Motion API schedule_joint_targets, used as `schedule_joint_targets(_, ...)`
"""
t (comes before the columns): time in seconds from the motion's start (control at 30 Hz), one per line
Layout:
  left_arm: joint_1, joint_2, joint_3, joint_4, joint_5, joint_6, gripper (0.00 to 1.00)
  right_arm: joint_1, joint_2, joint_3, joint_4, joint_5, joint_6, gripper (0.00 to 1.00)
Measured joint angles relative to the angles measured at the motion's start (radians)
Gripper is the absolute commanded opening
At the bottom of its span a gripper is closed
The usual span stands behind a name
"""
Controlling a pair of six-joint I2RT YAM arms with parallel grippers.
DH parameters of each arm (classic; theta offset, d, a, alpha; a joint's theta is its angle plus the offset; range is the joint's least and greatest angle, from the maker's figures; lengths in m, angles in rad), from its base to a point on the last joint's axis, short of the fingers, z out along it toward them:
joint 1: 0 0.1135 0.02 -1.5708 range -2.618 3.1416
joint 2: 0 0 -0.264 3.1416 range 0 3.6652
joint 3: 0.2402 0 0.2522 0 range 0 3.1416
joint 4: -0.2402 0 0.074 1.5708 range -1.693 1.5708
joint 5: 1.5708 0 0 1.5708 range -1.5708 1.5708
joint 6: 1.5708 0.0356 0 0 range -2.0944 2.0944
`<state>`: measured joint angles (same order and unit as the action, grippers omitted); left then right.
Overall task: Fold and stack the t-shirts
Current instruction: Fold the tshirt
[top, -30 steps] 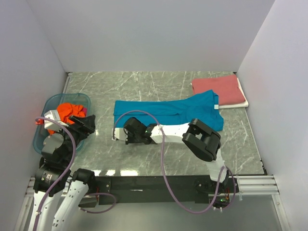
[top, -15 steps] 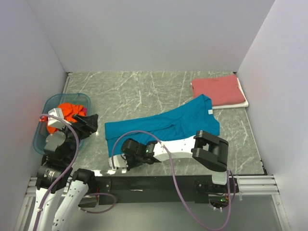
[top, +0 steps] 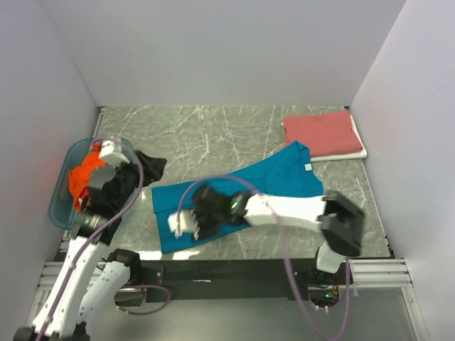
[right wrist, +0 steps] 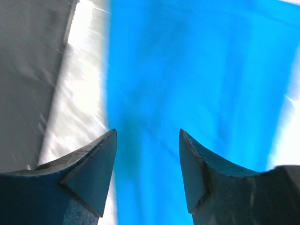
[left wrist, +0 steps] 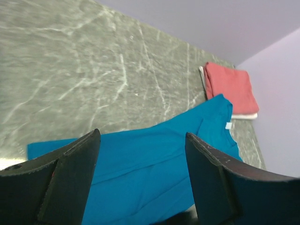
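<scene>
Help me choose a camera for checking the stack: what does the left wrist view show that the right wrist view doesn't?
Left wrist only: the folded red t-shirt in the far corner, and the teal t-shirt nearly whole, collar included. Right wrist only: a blurred close-up of that shirt's edge against glare. Both: the teal cloth, the marble table, and open jaws with nothing between.

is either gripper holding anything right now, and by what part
Nothing is held. The right gripper hangs open just over the teal shirt, with no cloth between its fingers. The left gripper is open and empty too.
</scene>
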<state>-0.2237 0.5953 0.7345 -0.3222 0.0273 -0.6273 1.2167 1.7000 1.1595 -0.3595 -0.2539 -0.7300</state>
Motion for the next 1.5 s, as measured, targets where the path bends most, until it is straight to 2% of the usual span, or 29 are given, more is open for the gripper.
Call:
schedule_joint_targets(0.1,0.0,0.116,0.0,0.091,0.072,0.003,0.78,-0.159,-0.147,-0.003,-0.048,-0.061,-0.048,0.64)
schedule_joint_targets(0.23,0.0,0.322,0.022,0.224,0.224,0.0,0.73,-0.439,-0.356,-0.082,-0.069,-0.143,-0.083,0.64)
schedule_joint_targets(0.37,-0.03,0.636,0.158,0.317,0.379,0.012,0.72,-0.725,-0.515,-0.229,-0.094,-0.229,-0.057,0.64)
schedule_joint_targets(0.53,-0.152,1.115,0.555,0.247,0.497,0.121,0.66,-1.099,-0.6,-0.314,-0.153,-0.36,0.016,0.64)
schedule_joint_targets(0.67,-0.234,1.481,0.943,0.151,0.573,0.208,0.67,-1.293,-0.606,-0.298,-0.175,-0.471,0.057,0.63)
schedule_joint_targets(0.8,-0.295,1.723,1.181,0.046,0.613,0.256,0.67,-1.343,-0.604,-0.295,-0.192,-0.536,0.077,0.63)
schedule_joint_targets(0.97,-0.352,1.876,1.334,-0.034,0.633,0.274,0.63,-1.395,-0.593,-0.295,-0.214,-0.594,0.086,0.63)
schedule_joint_targets(1.17,-0.382,1.98,1.459,-0.042,0.663,0.267,0.63,-1.448,-0.588,-0.295,-0.254,-0.643,0.077,0.63)
schedule_joint_targets(1.33,-0.388,2.02,1.497,-0.033,0.688,0.263,0.63,-1.458,-0.581,-0.294,-0.273,-0.67,0.063,0.63)
schedule_joint_targets(1.5,-0.402,2.037,1.518,-0.024,0.688,0.259,0.55,-1.463,-0.581,-0.294,-0.28,-0.679,0.059,0.63)
